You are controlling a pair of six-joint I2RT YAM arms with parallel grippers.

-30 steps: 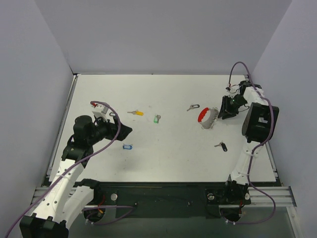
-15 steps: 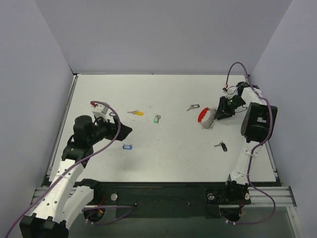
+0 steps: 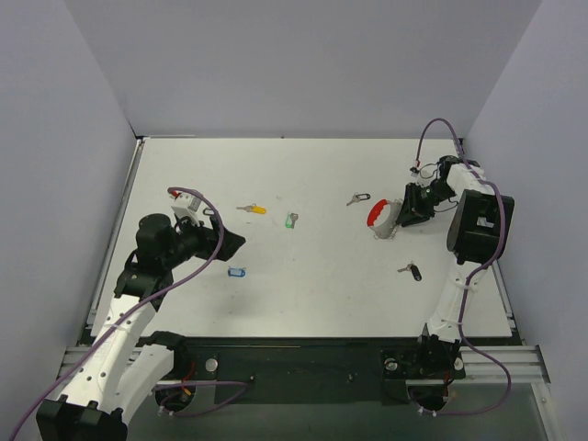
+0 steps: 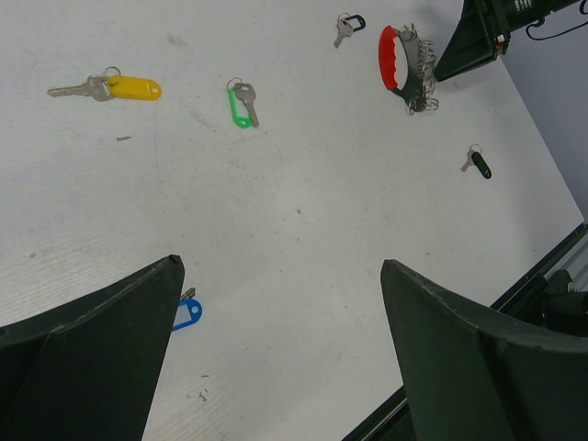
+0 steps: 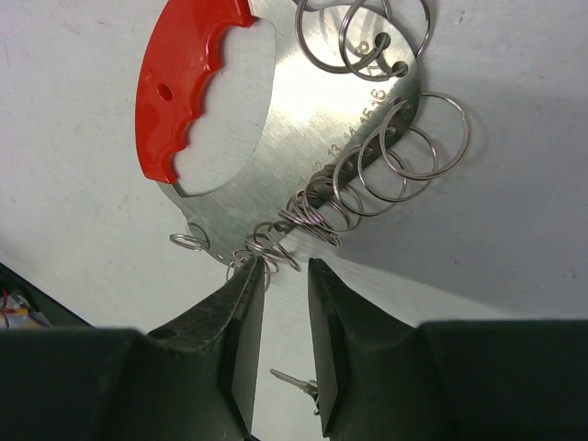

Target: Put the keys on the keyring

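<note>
Nearest to us, the left gripper hangs as it did a second ago. Its jaws are spread wide with nothing between them, above the blue-tagged key. All the keys lie where they lay before.

The only change is on the right. The right gripper has slid a little toward the keyring, and its jaws have narrowed. Its fingertips now stand at the chain of small wire rings on the edge of the keyring's steel plate. One tip touches the loops, but we cannot tell whether a ring is pinched.

Toward the near right, a black-tagged key lies alone, inside the edge of the table. The middle between the arms is open surface. Farther on, the yellow-tagged key and the green-tagged key lie near each other, not touching. The keyring lies flat at the right, inside the right edge, with a second black-tagged key just beyond it. Behind these, a broad bare strip reaches the far wall.
</note>
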